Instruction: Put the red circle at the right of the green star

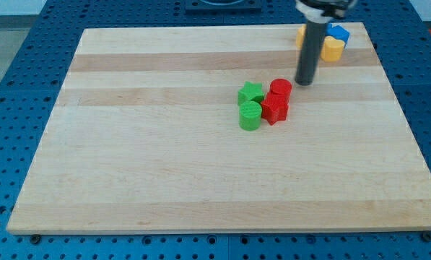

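Observation:
The red circle [280, 88] sits near the board's middle, a small gap to the right of the green star [251, 92]. A red star-shaped block [274, 109] lies just below the red circle, and a green circle [250, 115] lies just below the green star. All of these blocks form one tight cluster. My tip [304, 81] is on the board just right of and slightly above the red circle, a small gap apart from it.
At the view's top right, partly behind the rod, are a yellow block [332, 49], a blue block [338, 32] and another yellow block [301, 33]. The wooden board [128, 159] rests on a blue perforated table.

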